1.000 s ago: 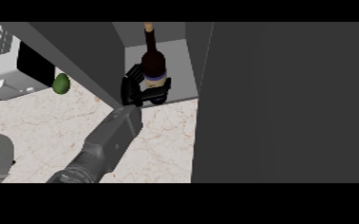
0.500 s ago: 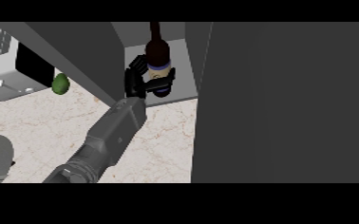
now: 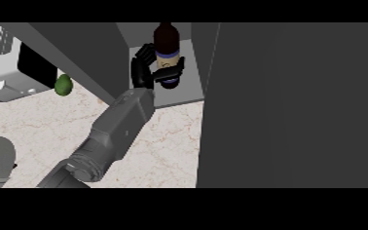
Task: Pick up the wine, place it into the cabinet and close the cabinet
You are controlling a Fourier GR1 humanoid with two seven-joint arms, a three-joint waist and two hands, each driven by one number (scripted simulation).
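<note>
The wine bottle (image 3: 167, 40), dark with a pale label, stands upright inside the open cabinet (image 3: 184, 95), near the middle of its floor. My left hand (image 3: 143, 73) reaches in from the lower left and sits against the bottle's left side. Its fingers rise behind the bottle and its thumb curls across the label, so it is shut on the bottle's lower half. The bottle's base shows below the thumb. My right hand shows nowhere.
The cabinet's open door (image 3: 287, 102) fills the right half of the view as a tall dark panel. The cabinet's left wall (image 3: 86, 53) slants beside my forearm. A green fruit (image 3: 64, 85) lies on the marble counter (image 3: 165, 146). A grey rounded object (image 3: 4, 160) sits at the left edge.
My left hand has carried the bottle further into the cabinet, up and slightly right in the view. Its fingers now stand more spread at the bottle's left.
</note>
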